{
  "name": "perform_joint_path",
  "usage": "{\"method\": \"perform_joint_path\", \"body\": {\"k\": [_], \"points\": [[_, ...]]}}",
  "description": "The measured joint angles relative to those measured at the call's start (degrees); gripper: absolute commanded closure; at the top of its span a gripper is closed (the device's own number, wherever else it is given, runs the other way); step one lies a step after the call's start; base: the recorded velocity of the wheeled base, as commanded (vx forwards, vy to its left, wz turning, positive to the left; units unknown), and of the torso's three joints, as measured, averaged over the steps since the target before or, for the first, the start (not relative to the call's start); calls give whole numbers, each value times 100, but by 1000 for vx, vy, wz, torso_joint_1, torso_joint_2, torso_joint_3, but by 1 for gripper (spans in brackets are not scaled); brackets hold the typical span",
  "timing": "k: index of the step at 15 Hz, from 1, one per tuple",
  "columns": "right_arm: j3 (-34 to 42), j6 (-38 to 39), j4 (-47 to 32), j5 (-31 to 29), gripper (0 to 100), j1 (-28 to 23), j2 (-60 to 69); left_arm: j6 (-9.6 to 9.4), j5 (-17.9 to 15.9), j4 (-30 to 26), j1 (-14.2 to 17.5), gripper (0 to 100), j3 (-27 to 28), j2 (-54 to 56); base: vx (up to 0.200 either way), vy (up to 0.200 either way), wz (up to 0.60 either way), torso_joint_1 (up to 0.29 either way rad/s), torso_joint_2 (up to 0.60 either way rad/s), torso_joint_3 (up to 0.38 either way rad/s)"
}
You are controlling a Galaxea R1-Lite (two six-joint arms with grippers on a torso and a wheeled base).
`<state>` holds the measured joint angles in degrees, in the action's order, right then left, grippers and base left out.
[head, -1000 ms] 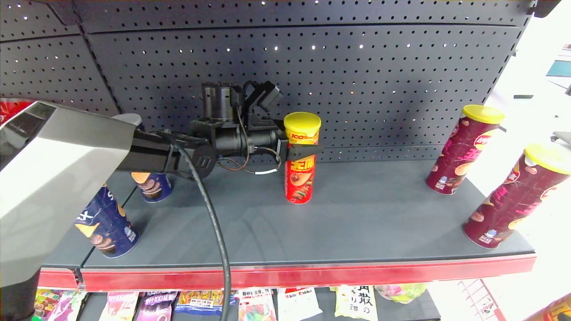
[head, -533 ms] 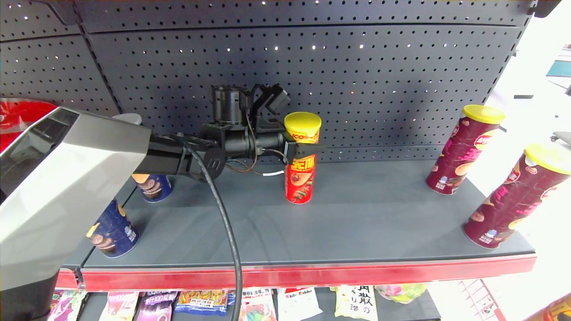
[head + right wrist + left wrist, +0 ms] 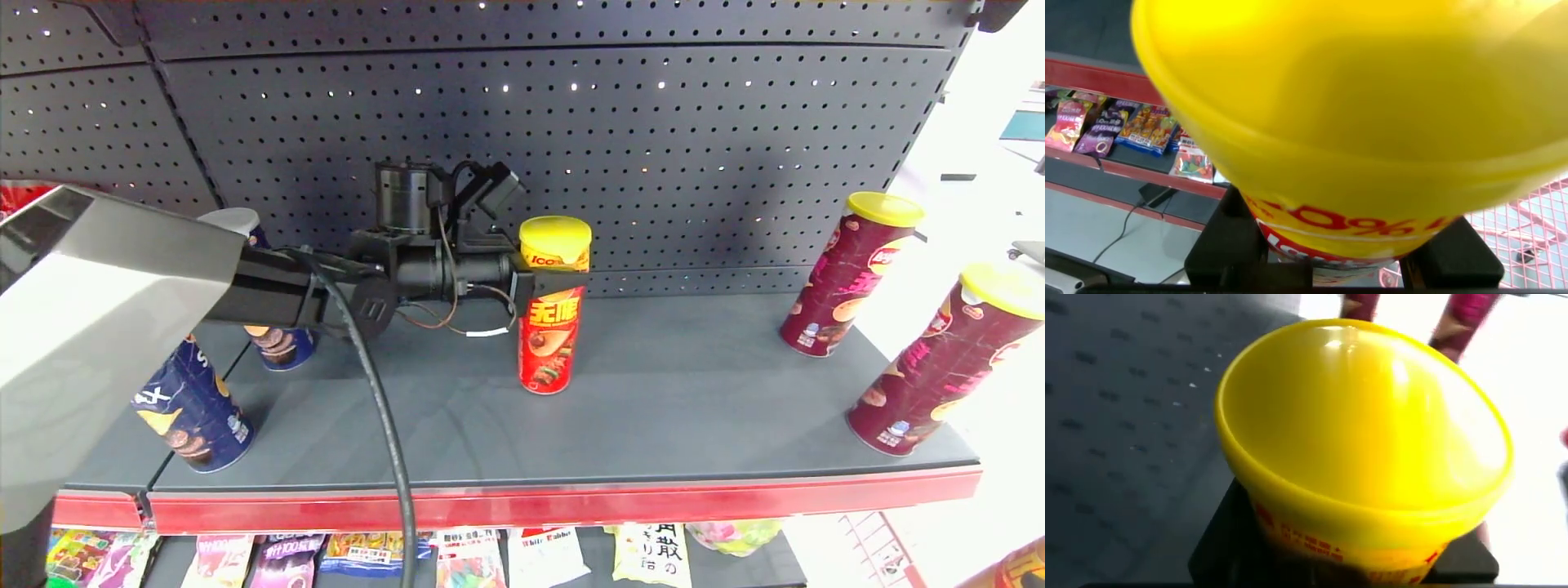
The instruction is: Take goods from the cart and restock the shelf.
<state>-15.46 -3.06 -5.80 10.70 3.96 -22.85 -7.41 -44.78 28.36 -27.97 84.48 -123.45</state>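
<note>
A red chip can (image 3: 549,335) with a yellow lid stands upright at the middle of the dark shelf (image 3: 669,400). My left gripper (image 3: 549,282) is shut on its upper part, coming in from the left. The left wrist view looks down on that yellow lid (image 3: 1364,416), with a black finger (image 3: 1229,539) on each side. In the right wrist view a second yellow-lidded can (image 3: 1355,106) sits between the black fingers (image 3: 1229,245) of my right gripper (image 3: 1343,261), which is shut on it.
Two maroon cans (image 3: 849,273) (image 3: 951,359) stand at the shelf's right end. Two blue cans (image 3: 192,408) (image 3: 277,339) are at the left, partly behind my arm. Snack bags (image 3: 457,555) fill the shelf below. A pink wire cart (image 3: 1527,229) is under my right gripper.
My left gripper drew the red can a little toward the shelf's front edge, after a small shift to the right and back. The other cans stayed put.
</note>
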Motion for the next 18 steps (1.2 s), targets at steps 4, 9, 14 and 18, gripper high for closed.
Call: {"method": "perform_joint_path", "body": {"k": [4,9,14,18], "points": [[-30,0,6,16,100,5,-28,139,-216,24,-6,100,-1123,846,0,0,0,0,0,0],[-37,0,11,18,100,5,-79,79,-358,675,-141,100,-2031,1359,0,0,0,0,0,0],[-41,0,11,18,100,9,-88,61,-435,1097,-255,100,-2445,1334,0,0,0,0,0,0],[-52,0,9,10,100,6,-88,60,-545,1546,-266,100,-2465,1141,0,0,0,0,0,0]]}}
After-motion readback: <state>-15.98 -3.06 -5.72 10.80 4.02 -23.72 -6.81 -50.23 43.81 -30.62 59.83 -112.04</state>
